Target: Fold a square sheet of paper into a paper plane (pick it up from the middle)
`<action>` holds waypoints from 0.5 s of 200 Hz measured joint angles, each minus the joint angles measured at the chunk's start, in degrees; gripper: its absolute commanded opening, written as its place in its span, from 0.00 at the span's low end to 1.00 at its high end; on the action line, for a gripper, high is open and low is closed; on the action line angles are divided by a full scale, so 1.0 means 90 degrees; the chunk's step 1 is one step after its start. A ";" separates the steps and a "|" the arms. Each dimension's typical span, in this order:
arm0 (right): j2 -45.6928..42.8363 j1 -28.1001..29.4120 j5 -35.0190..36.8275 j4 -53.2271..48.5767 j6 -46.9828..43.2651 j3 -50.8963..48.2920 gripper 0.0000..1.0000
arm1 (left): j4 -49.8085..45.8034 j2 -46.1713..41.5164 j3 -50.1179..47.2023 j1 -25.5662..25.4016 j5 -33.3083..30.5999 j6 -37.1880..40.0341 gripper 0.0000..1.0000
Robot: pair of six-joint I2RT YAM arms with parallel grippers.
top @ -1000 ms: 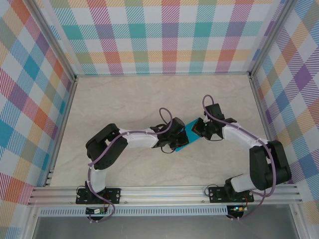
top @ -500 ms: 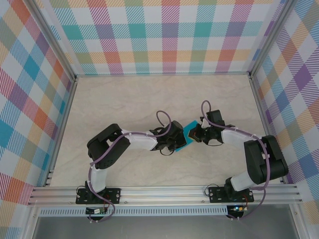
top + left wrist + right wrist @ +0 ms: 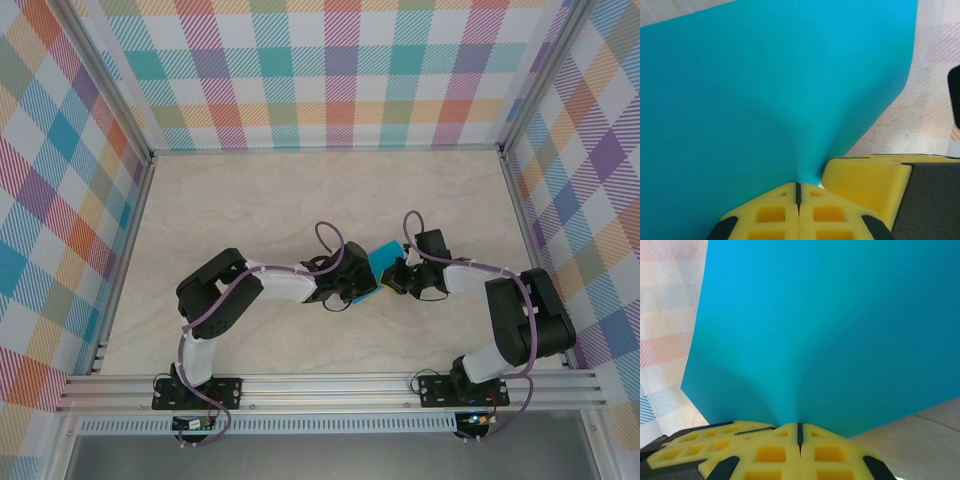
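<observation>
The square sheet of paper (image 3: 380, 266) was off the tabletop (image 3: 300, 200) near the middle of the workspace, held up between your two arms. From above it showed as a small teal patch, so it stood closer to edge-on than flat. In the left wrist view the sheet (image 3: 765, 100) fanned up and away from a puckered point at the fingertips, and in the right wrist view the sheet (image 3: 830, 330) did the same.

Your left gripper (image 3: 798, 192) was clenched on the paper's near edge, its yellow pads pressed together with only the sheet between them. Your right gripper (image 3: 800, 432) was clamped on that edge too. The two pinch points lay just beside each other, with the right gripper's pad (image 3: 865, 177) almost touching the left's.

Neither arm was nearer, since both held the sheet (image 3: 380, 266). I judged that with both grips crowded at one spot, the far part of the sheet hung free and bowed. Any fold would need the grips spread apart, or one let go.
</observation>
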 measured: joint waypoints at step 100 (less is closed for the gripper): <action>0.0228 0.0000 0.0005 0.0160 0.0000 -0.0019 0.00 | 0.0180 0.0197 0.0002 0.0000 0.0087 0.0000 0.01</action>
